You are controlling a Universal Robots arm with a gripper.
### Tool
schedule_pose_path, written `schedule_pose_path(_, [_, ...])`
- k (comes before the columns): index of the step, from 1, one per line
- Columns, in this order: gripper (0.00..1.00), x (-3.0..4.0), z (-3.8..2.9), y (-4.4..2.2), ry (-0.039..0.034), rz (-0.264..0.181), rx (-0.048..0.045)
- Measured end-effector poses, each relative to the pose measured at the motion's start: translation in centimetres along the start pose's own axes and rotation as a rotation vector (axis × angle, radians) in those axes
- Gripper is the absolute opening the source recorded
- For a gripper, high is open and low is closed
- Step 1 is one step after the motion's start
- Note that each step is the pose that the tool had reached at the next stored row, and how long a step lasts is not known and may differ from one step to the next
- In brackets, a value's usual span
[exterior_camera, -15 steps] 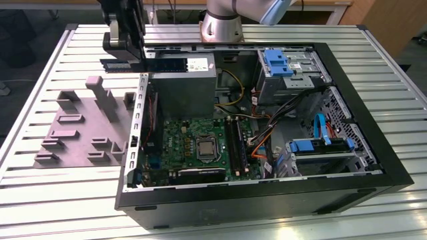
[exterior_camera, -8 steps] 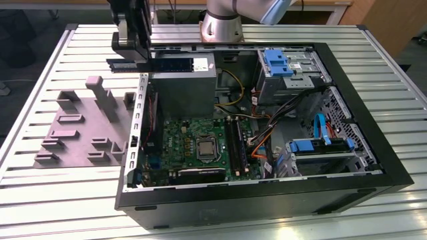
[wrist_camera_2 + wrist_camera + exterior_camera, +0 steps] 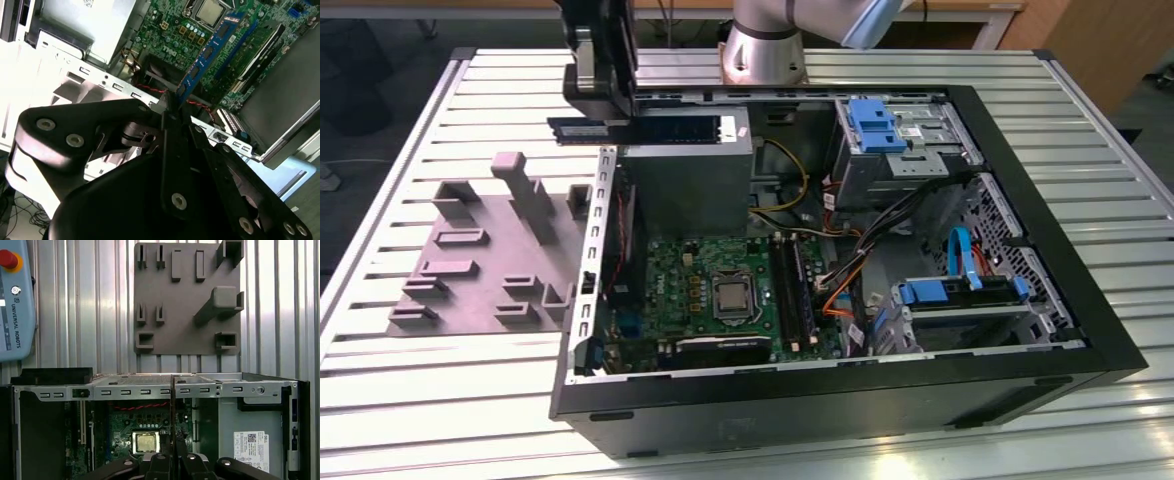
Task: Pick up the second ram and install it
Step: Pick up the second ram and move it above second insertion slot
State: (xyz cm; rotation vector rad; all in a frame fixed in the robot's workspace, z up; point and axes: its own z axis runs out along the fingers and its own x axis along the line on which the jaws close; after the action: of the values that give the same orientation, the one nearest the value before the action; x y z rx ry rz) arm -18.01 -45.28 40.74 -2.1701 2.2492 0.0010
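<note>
The second ram [image 3: 664, 129], a long thin dark stick with black chips, hangs level above the back left corner of the open computer case, over the grey power supply [image 3: 687, 175]. My gripper [image 3: 616, 118] is shut on it near its middle. In the second wrist view my black fingers [image 3: 172, 150] clamp the blue board [image 3: 210, 55], which reaches out over the green motherboard [image 3: 170, 30]. The first wrist view shows the ram [image 3: 172, 405] edge-on as a thin upright line above my gripper [image 3: 172, 459]. The long black sockets [image 3: 790, 290] lie lower down on the motherboard [image 3: 700, 265].
A grey moulded holder block [image 3: 480, 250] lies on the slatted table at the exterior view's left of the case. The case wall [image 3: 603, 250], drive cages with blue clips [image 3: 878, 125], and loose cables [image 3: 854, 270] crowd the inside. A teach pendant [image 3: 15, 300] lies on the table.
</note>
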Motion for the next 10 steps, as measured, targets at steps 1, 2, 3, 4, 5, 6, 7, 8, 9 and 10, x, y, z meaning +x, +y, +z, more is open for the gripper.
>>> schedule_pose_path(1, [0.14,-0.01,0.00,-0.15,0.0000,0.000,0.0000])
schedule_pose_path(2, [0.14,-0.01,0.00,-0.30,0.0000,0.000,0.0000])
schedule_pose_path(3, [0.14,-0.02,0.01,-0.45,0.0000,0.000,0.0000])
schedule_pose_path(4, [0.14,-0.02,0.01,-0.61,0.0000,0.000,0.0000])
schedule_pose_path(5, [0.14,-0.03,0.01,-0.76,0.0000,0.000,0.0000])
schedule_pose_path(6, [0.14,-0.03,0.01,-0.91,0.0000,0.000,0.0000])
schedule_pose_path(7, [0.14,-0.04,0.01,-1.07,0.0000,0.000,0.0000])
schedule_pose_path(8, [0.14,-0.04,0.01,-1.23,0.0000,0.000,0.0000])
schedule_pose_path(9, [0.14,-0.05,0.02,-1.40,0.0000,0.000,0.0000])
schedule_pose_path(10, [0.14,-0.06,0.02,-1.57,0.0000,0.000,0.0000])
